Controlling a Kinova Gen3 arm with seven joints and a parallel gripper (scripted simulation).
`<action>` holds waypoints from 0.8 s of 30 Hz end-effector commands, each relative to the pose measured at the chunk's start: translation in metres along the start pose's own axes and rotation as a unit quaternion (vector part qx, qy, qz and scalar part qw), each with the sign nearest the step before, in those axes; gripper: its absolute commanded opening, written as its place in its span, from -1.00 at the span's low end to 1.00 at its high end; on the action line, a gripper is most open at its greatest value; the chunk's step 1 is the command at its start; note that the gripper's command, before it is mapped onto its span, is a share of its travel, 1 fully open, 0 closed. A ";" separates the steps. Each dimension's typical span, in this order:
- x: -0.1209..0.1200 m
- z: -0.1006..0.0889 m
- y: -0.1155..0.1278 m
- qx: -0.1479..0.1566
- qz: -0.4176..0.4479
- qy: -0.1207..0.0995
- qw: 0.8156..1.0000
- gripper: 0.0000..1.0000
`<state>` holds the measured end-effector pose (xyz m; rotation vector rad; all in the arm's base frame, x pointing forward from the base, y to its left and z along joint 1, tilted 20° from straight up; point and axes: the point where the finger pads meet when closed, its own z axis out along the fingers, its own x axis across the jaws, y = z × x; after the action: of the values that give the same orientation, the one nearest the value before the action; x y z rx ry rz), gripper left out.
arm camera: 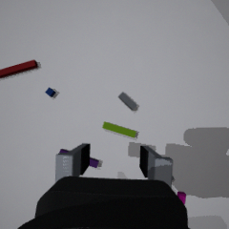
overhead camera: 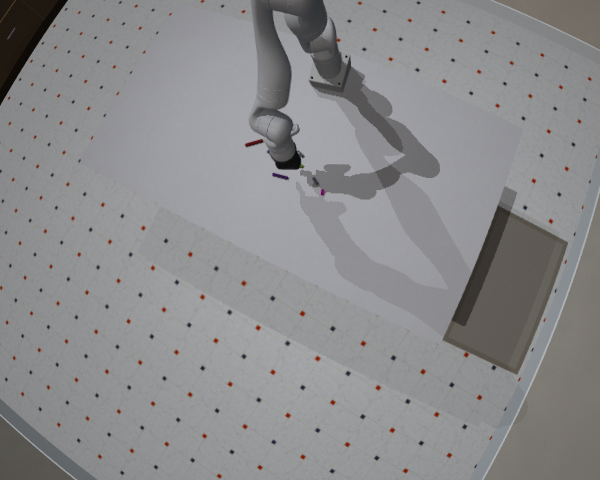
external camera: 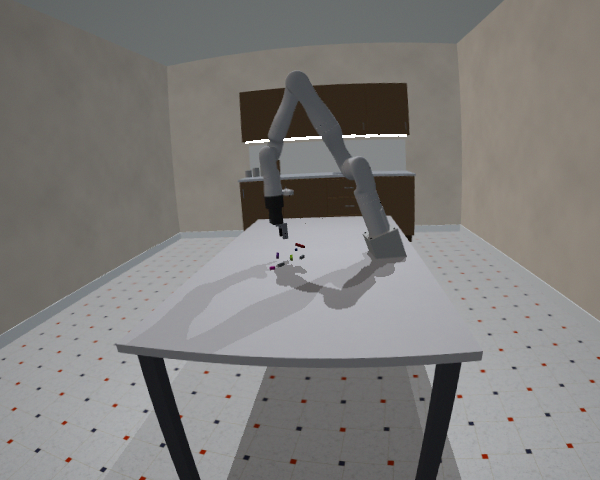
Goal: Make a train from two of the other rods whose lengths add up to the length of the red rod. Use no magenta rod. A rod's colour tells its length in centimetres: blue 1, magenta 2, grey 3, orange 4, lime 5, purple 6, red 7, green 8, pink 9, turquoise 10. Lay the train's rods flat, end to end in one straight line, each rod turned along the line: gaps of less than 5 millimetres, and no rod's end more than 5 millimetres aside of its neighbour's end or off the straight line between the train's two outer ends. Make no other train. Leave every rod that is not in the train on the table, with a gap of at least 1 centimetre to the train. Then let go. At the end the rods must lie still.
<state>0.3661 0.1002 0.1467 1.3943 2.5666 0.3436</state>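
My gripper (arm camera: 114, 156) is open and empty, hanging above the table (external camera: 300, 289). In the wrist view the purple rod (arm camera: 91, 161) lies partly hidden behind my left finger. The lime rod (arm camera: 120, 129) lies flat just ahead of the fingers. The grey rod (arm camera: 128, 101) is beyond it, the small blue rod (arm camera: 51, 92) to the left, and the red rod (arm camera: 18, 69) at the far left. A magenta rod (arm camera: 181, 197) peeks out at the right of the gripper body. In the top view the gripper (overhead camera: 288, 161) hangs between the red rod (overhead camera: 253, 143) and the purple rod (overhead camera: 280, 176).
The arm's base (overhead camera: 331, 77) stands at the table's far side. A brown box (overhead camera: 507, 289) sits off the table's right end. The rods lie apart from each other in a small cluster, with the magenta rod (overhead camera: 322, 192) in the arm's shadow.
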 end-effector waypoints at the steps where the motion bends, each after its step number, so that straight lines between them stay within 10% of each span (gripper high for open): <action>1: 0.004 0.003 -0.003 0.005 0.029 0.000 1.000 1.00; 12: 0.018 0.010 -0.012 0.018 0.202 0.004 0.979 1.00; 24: 0.034 0.019 -0.014 0.030 0.450 0.001 0.893 1.00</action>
<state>0.3444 0.1211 0.1247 2.5173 1.7701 0.3994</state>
